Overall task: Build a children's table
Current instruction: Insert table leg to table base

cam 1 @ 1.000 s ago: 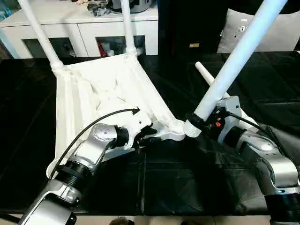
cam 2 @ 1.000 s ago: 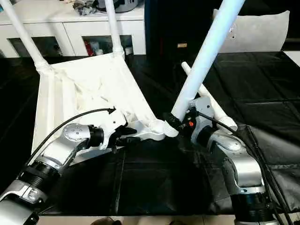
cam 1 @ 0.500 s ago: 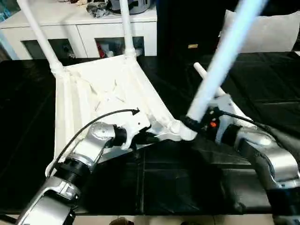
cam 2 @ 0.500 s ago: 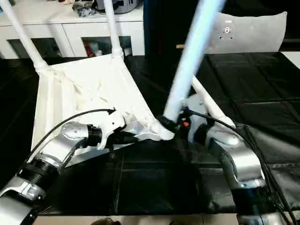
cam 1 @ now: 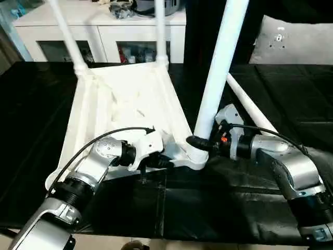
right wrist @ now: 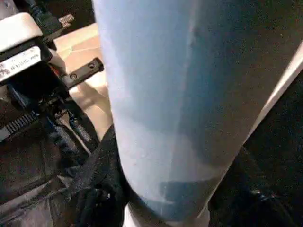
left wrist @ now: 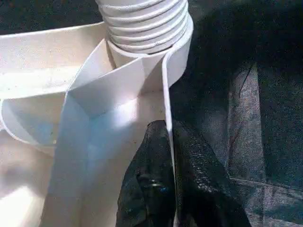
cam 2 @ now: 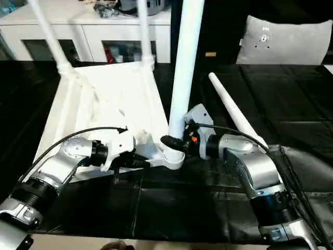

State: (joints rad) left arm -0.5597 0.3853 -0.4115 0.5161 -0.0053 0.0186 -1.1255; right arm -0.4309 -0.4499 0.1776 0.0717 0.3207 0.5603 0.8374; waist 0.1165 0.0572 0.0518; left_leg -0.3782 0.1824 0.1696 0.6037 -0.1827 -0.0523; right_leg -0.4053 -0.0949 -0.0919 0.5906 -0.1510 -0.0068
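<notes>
My left end effector [left wrist: 165,156] reaches in level and pinches the near rim of the upturned tabletop [cam 1: 122,99] on the black bench [cam 1: 31,135]. My right end effector [cam 1: 200,143], forearm bent inward, is clamped around the base of the leg [cam 1: 221,62] standing nearly upright in the near corner socket [cam 1: 195,156].

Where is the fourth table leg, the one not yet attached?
The loose leg lies flat on the black mat to the right of the upturned tabletop, just behind the right gripper and in front of the grey cushion.
</notes>
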